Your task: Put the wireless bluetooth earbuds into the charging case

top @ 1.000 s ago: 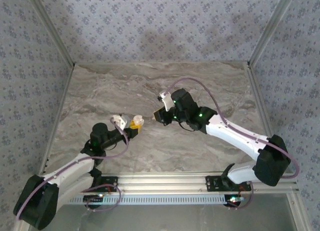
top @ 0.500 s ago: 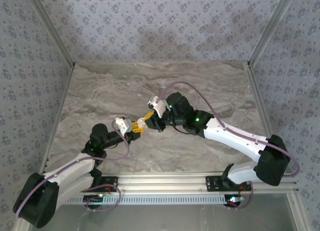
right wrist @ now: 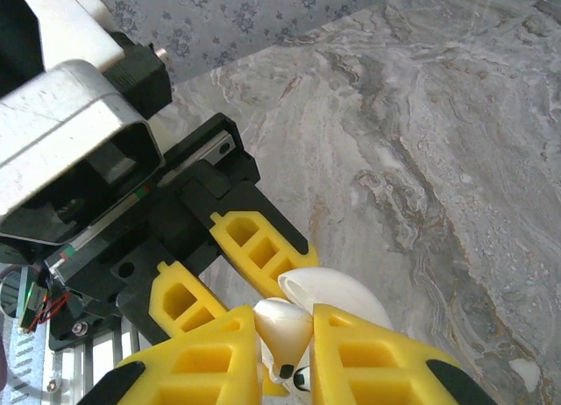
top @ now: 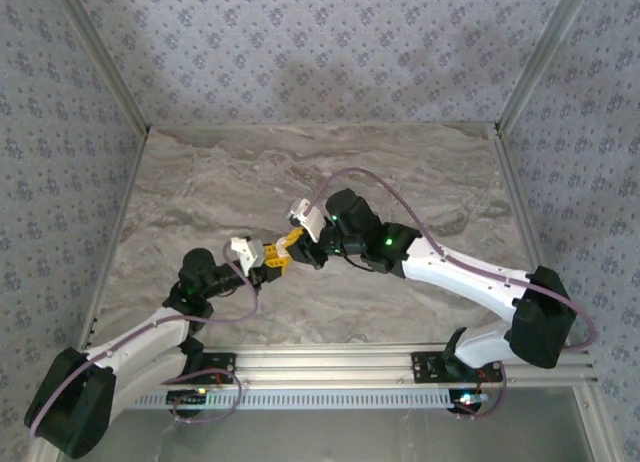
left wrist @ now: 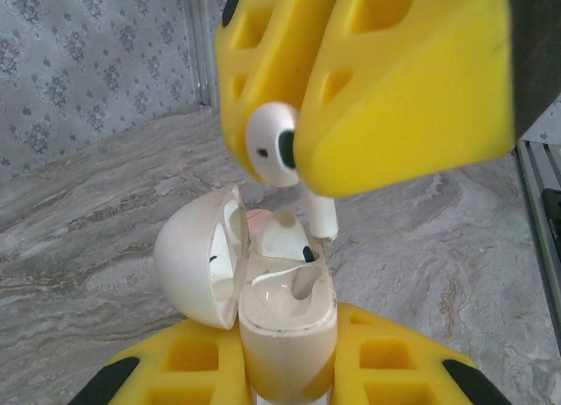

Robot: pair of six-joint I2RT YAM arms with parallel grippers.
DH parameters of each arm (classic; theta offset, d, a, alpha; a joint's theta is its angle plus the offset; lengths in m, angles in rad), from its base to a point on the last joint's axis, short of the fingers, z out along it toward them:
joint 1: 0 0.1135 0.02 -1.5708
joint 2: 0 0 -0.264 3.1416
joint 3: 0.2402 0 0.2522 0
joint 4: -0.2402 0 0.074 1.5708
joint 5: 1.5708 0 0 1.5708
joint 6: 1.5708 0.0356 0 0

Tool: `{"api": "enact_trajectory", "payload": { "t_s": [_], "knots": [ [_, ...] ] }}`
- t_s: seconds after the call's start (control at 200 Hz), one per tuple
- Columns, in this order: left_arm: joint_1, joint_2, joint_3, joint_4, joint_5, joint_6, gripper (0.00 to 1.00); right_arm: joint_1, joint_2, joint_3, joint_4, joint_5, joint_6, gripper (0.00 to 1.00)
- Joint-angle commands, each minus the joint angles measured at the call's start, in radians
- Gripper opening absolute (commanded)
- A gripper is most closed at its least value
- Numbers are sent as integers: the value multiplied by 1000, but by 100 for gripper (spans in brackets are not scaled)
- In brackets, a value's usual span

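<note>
Left gripper [left wrist: 286,380]: clamped on the case [left wrist: 285,317], lid open, so I get a steady target.
Right gripper [left wrist: 296,116]: pinching an earbud [left wrist: 266,140], stem down over the socket.

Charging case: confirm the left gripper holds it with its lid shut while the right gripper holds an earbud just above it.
No: the lid stands open, swung aside, as the left wrist view shows. The left gripper does hold the charging case, and the right gripper holds an earbud just above it.
</note>
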Motion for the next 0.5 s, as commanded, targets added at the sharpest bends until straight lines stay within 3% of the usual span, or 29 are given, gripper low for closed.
{"api": "enact_trajectory", "payload": {
  "t_s": [0.0,0.495],
  "knots": [
    [-8,-23,1,33,27,4,5,11,14,33,-24,17,-31,18],
    [-8,-61,-1,27,17,-11,5,31,26,32,-1,19,-31,17]
  ]
}}
